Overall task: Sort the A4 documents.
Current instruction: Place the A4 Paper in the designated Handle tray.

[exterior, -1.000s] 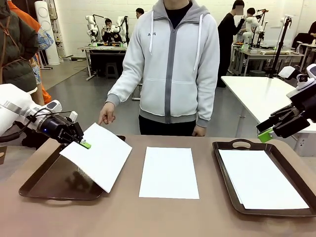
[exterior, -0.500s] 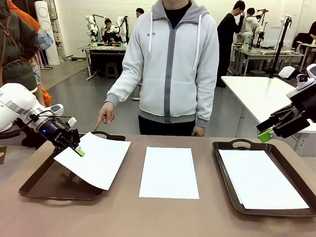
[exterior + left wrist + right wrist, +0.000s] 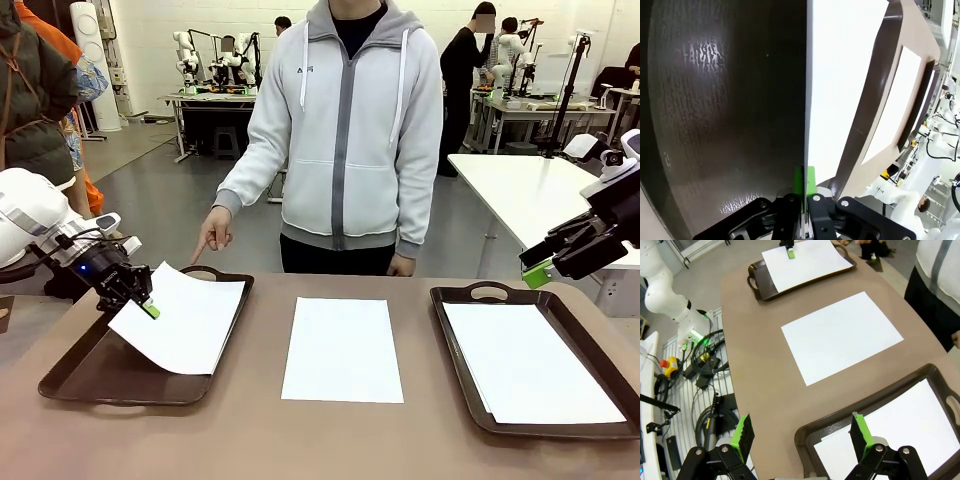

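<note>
My left gripper (image 3: pixel 148 309) is shut on the left edge of a white A4 sheet (image 3: pixel 182 316), holding it tilted just above the left brown tray (image 3: pixel 90 372). In the left wrist view the sheet (image 3: pixel 840 85) runs away from the pinched green pads (image 3: pixel 810 181) over the dark tray floor (image 3: pixel 720 115). A second sheet (image 3: pixel 343 347) lies flat on the table's middle. More sheets (image 3: pixel 528 361) rest in the right tray (image 3: pixel 452 350). My right gripper (image 3: pixel 540 268) hangs open above the right tray's far right, nothing between its fingers (image 3: pixel 859 434).
A person in a grey hoodie (image 3: pixel 345 140) stands at the far side; one hand (image 3: pixel 214 236) points a finger down at the left tray's far rim. A white table (image 3: pixel 530 195) stands behind on the right. Bare brown tabletop (image 3: pixel 300 440) runs along the near edge.
My left gripper has moved left and down with the sheet, which now lies lower and mostly over the left tray. The right arm has stayed still.
</note>
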{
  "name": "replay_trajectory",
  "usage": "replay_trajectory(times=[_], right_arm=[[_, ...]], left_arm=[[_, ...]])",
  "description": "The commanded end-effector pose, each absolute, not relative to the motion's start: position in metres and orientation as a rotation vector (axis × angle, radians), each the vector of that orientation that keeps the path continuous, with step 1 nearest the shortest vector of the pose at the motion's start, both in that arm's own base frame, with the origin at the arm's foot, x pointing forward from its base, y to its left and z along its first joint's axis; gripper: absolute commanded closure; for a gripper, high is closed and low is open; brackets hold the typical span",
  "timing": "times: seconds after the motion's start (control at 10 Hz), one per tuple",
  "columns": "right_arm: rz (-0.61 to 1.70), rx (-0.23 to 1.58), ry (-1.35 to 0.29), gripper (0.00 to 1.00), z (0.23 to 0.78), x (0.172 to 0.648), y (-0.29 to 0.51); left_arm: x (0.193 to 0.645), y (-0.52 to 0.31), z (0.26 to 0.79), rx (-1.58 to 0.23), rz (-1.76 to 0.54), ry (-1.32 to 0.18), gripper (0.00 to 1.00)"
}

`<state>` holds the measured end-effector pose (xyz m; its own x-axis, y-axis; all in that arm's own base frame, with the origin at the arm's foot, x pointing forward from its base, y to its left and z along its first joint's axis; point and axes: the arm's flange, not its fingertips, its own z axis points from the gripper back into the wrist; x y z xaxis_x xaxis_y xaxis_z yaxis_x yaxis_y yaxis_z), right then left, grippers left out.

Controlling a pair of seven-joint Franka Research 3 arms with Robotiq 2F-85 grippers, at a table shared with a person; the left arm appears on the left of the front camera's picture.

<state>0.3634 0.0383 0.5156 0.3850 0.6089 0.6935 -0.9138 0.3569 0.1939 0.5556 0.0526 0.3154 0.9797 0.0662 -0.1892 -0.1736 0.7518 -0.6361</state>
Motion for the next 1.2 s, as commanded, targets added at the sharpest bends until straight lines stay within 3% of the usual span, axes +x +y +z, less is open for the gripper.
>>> replay_trajectory(times=[0.0,0.9,1.0,1.1], right_arm=[[1.057,0.624,-0.563,0.00,0.514,0.363,0.039],[1.057,0.624,-0.563,0.00,0.514,0.363,0.039],[1.057,0.624,-0.563,0.00,0.514,0.363,0.039],[1.057,0.624,-0.563,0.00,0.514,0.363,0.039]], left_arm=[[0.550,0.048,0.317,-0.675,0.124,0.174,0.99],[0.551,0.058,0.319,-0.613,0.130,0.240,0.99],[0.550,0.058,0.317,-0.615,0.140,0.253,0.94],[0.549,0.059,0.316,-0.617,0.130,0.260,0.80]])
